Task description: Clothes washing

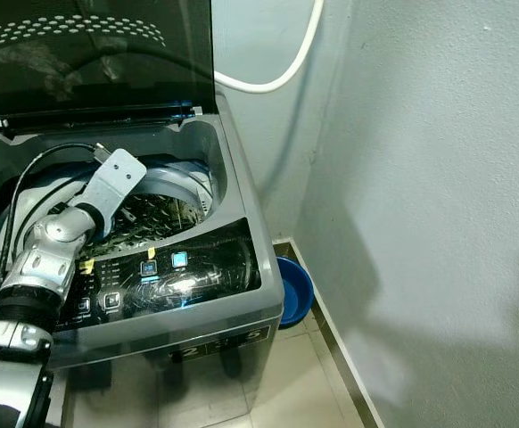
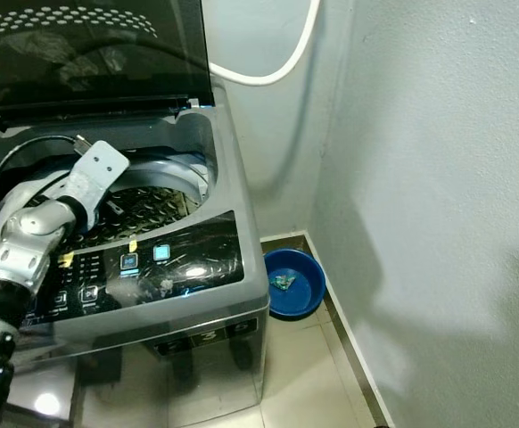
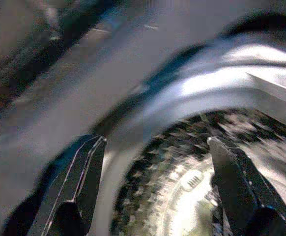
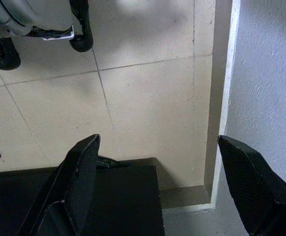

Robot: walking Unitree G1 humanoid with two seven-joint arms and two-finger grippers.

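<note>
You have the left claw (image 3: 153,191) reaching down into the open top of the washing machine (image 1: 233,241), its two black fingers (image 3: 79,182) spread wide and holding nothing. Through that wrist camera, blurred as it is, you look between the fingers at the perforated steel drum (image 3: 182,162) and its pale centre plate. No garment can be made out in the drum from any view, so where the clothes lie cannot be told. This looks like the loading or checking stage at the tub, with the lid (image 1: 90,53) standing up at the back of the machine.

Your next move likely calls for either going deeper into the drum or withdrawing to fetch laundry (watch the tub rim (image 1: 184,178), which sits close beside the wrist). The control panel (image 1: 166,272) on the machine's front edge lies just under your forearm, so avoid pressing its lit buttons by accident.

The right claw (image 4: 153,182) hangs idle, also released, over the tiled floor (image 4: 148,93) near the wall. A blue basin (image 2: 295,283) rests on the floor just beside the machine, and a white hose (image 1: 282,76) curves along the wall behind it.
</note>
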